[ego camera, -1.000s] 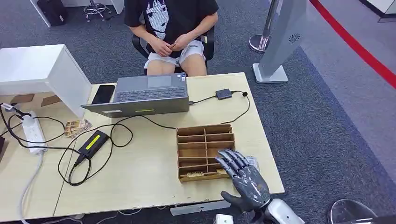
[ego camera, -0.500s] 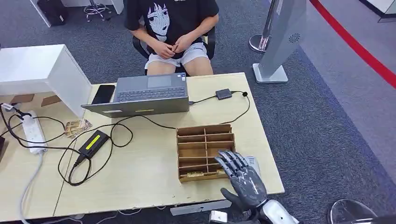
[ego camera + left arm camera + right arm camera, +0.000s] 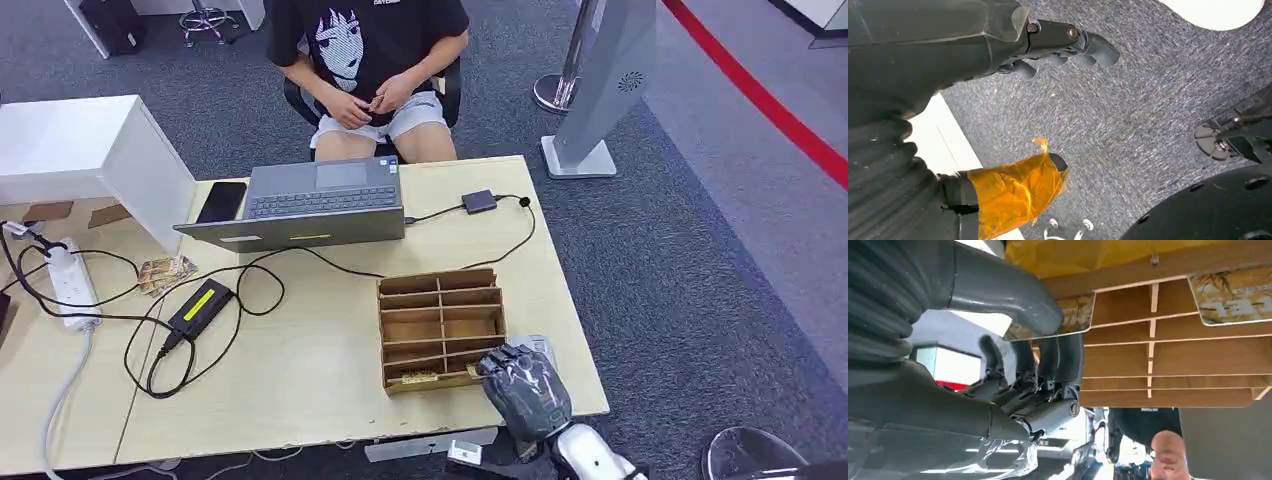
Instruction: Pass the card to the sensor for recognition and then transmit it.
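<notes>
Pinching card (image 3: 1075,315) at near right slot of rack (image 3: 441,326) on counter (image 3: 300,370): right hand (image 3: 524,388), thumb over fingers. Left hand (image 3: 998,125) slack, holding nothing.

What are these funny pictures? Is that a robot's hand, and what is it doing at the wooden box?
Yes, it is a walking robot with two arms. The big picture is what the robot sees from high on its body, looking down at a table. On it are a laptop, a phone, cables and a wooden box with slots. A person sits behind it. The other two pictures come from cameras at the wrists, so they look turned. The right hand reaches into the box and pinches a card. The left hand hangs over the carpet and holds nothing.
</notes>
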Available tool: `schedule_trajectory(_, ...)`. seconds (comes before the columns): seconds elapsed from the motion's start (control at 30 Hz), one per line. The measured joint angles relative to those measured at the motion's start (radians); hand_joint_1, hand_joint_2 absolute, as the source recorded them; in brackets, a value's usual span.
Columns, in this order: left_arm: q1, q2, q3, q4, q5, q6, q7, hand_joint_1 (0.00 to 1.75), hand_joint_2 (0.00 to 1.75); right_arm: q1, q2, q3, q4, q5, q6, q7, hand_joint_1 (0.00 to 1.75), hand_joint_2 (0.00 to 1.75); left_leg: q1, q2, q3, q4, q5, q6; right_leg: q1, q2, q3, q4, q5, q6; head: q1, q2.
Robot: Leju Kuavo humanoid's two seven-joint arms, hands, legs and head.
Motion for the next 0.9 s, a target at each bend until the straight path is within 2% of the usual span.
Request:
schedule_trajectory(0.13,0.000,0.000,0.000,0.000,-0.002,0.000,0.003,0.00,1.75,-0.005,0.005,-0.001,0.010,0.066,0.003,0.039,1.54,1.75,0.000,0.000,0.000,0.000,0.000,0.000,0.000,0.000,0.001,0.000,0.000,0.000,0.000,0.000)
schedule_trajectory(0.17,0.000,0.000,0.000,0.000,-0.002,0.000,0.003,0.00,1.75,-0.006,0.006,-0.001,0.014,0.075,0.002,0.045,1.66,1.75,0.000,0.000,0.001,0.000,0.000,0.000,0.000,0.000,0.001,0.000,0.000,0.000,0.000,0.000)
schedule_trajectory(0.23,0.000,0.000,0.000,0.000,-0.003,0.000,0.003,0.00,1.75,-0.009,0.009,-0.002,0.018,0.088,-0.002,0.053,1.66,1.75,0.000,0.000,0.001,0.000,0.000,0.000,0.000,0.000,0.002,0.000,0.000,0.000,0.000,0.000)
schedule_trajectory(0.3,0.000,0.000,0.000,0.000,-0.003,0.000,0.003,0.00,1.75,-0.009,0.012,-0.003,0.021,0.109,-0.022,0.059,1.75,1.75,0.000,0.000,0.002,0.000,0.000,0.000,0.000,0.000,0.002,0.000,0.000,0.000,0.000,0.000)
schedule_trajectory(0.47,0.000,-0.001,0.002,0.000,-0.006,0.001,0.003,0.00,1.75,0.003,0.014,-0.016,0.006,0.153,-0.065,0.065,1.75,1.75,0.000,0.000,0.002,0.000,0.000,0.000,0.000,0.000,0.002,0.000,0.000,0.000,0.000,0.000)
schedule_trajectory(0.7,0.000,-0.002,0.017,0.000,-0.006,0.004,0.003,0.00,1.75,0.042,0.014,-0.060,-0.123,0.198,-0.153,0.058,1.75,1.75,0.000,0.000,0.002,0.000,0.000,0.000,0.000,0.000,0.001,0.000,0.000,0.000,0.000,0.000)
schedule_trajectory(0.8,0.000,-0.003,0.018,0.000,-0.006,0.005,0.003,0.00,1.75,0.055,0.014,-0.075,-0.160,0.198,-0.164,0.053,1.75,1.75,0.000,0.001,0.001,0.000,0.000,0.000,0.000,0.000,0.001,0.000,0.000,0.000,0.000,0.000)
schedule_trajectory(0.9,0.000,-0.005,0.024,0.000,-0.003,0.006,0.003,0.00,1.75,0.082,0.012,-0.096,-0.234,0.175,-0.218,0.041,1.75,1.75,0.000,0.000,0.001,0.000,0.000,0.000,0.000,0.000,0.001,0.000,0.000,0.000,0.000,0.000)
